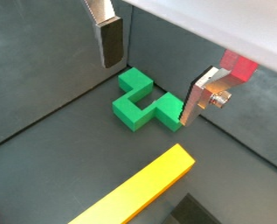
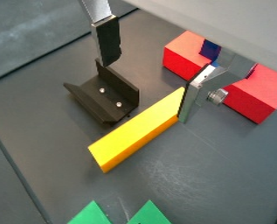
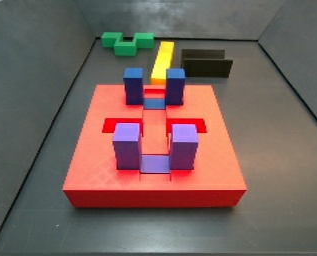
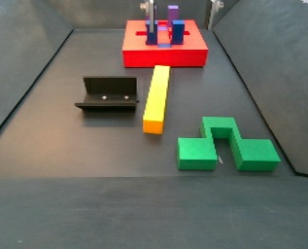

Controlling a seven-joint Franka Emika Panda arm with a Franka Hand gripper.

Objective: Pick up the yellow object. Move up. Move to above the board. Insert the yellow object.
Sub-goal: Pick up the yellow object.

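Observation:
The yellow object is a long yellow-orange bar lying flat on the dark floor, one end pointing at the board. It also shows in a side view and in both wrist views. The board is a red slab with slots and upright blue-purple posts. My gripper is open and empty, high above the floor. One finger is over the bar's end near the board. In a wrist view the green block shows between the fingers.
A green block lies beside the bar, also in a side view and a wrist view. The dark fixture stands on the bar's other side, also in a wrist view. Grey walls ring the floor.

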